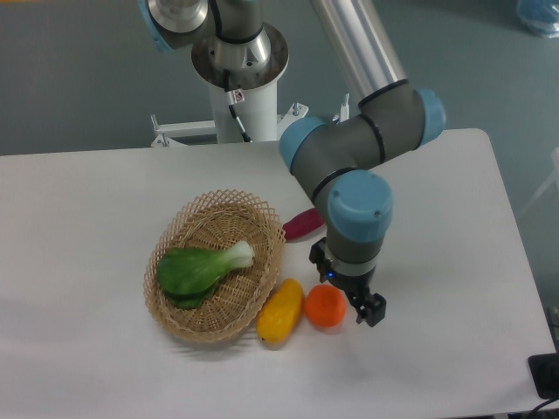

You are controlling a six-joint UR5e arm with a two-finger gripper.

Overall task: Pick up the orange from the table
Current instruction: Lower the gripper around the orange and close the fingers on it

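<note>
Small round bright orange fruit [325,306], smooth skin, slightly flattened, lies on large matte white tabletop [79,236] toward front edge, right of centre. Elongated yellow-orange fruit [280,311] touching its left side. Oval woven wicker basket [262,272] just beside that, holding leafy green vegetable with pale stalk [203,267]. Dark purple oblong vegetable [303,223] at basket's right side, partly hidden by arm. Black two-finger gripper [360,301] low at orange's right side; jaws open.
</note>
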